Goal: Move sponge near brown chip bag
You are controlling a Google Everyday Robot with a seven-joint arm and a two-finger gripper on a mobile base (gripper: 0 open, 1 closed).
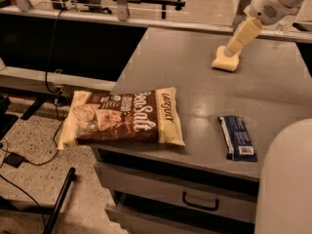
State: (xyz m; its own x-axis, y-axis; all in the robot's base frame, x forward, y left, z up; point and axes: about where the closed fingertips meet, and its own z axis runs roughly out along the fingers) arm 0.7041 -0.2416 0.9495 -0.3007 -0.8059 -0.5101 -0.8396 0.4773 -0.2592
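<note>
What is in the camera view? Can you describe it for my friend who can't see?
The robot's gripper sits at the top of a pale yellow sponge on the far side of a grey table. A brown chip bag lies at the near left edge, partly overhanging, and a dark blue wrapped bar lies front right.

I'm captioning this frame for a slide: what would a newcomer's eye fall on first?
The brown chip bag, overhanging the near left edge of the table. Then the cream pincer at the pale yellow sponge on the far right, with a dark blue bar near the front edge.
</note>
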